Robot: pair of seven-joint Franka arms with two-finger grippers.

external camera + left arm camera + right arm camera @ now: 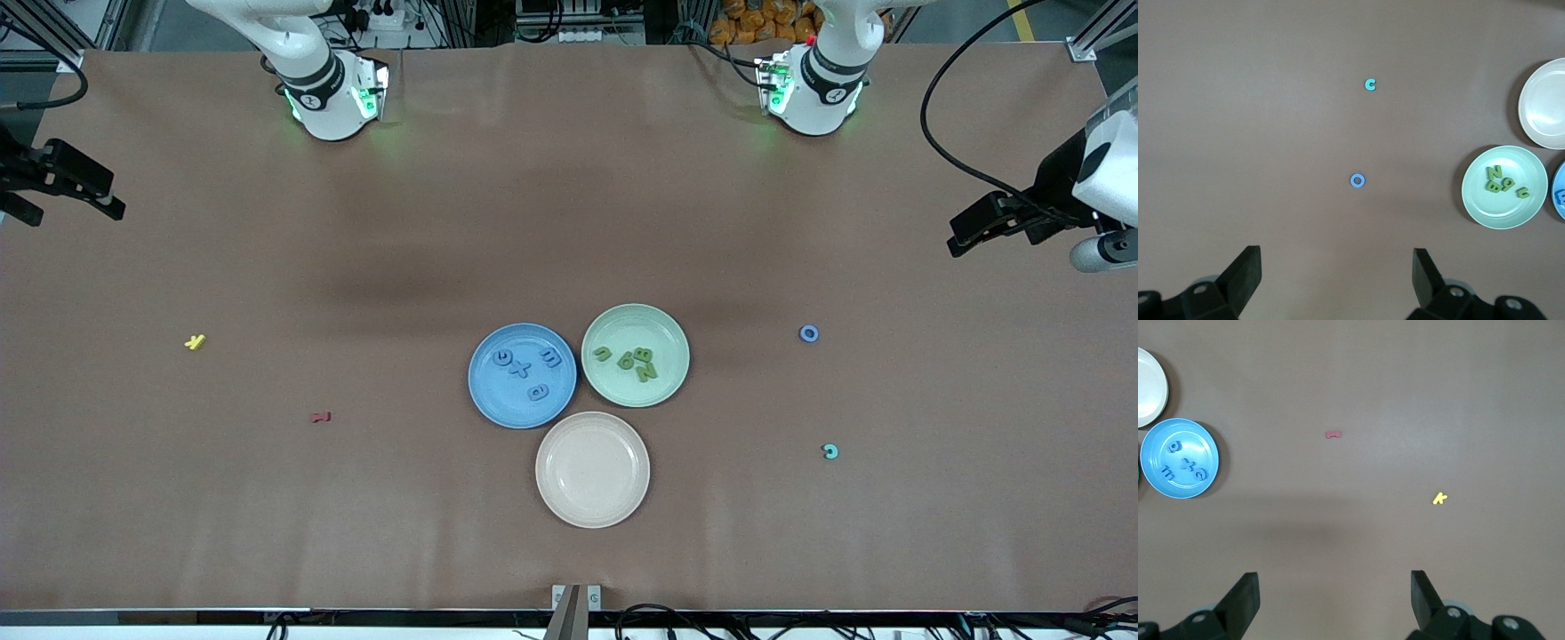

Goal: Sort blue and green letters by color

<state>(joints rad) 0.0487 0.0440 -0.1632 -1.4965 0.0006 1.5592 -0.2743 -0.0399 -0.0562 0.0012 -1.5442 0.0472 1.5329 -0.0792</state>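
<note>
Brown paper covered the whole table (356,498), and three plates sat clustered near its middle. Four blue letters (524,372) lay in the blue plate (480,396), and four olive-green letters (629,358) lay in the pale green plate (662,324) just beside it, toward the left arm's end. An empty cream plate (592,507) sat nearer the front camera, touching or almost touching both. One blue ring-shaped O (808,333) rested alone on the paper toward the left arm's end, well apart from the plates, and a teal C (830,452) lay nearer the camera than it. Toward the right arm's end lay a yellow K (195,341) and, nearer the camera and closer to the plates, a dark red letter (320,416).

Each arm waited at its own end. The left gripper (1337,273) hung over bare paper with its fingers spread wide, holding nothing. The right gripper (1335,597) likewise hung over bare paper, fingers spread wide and empty.
</note>
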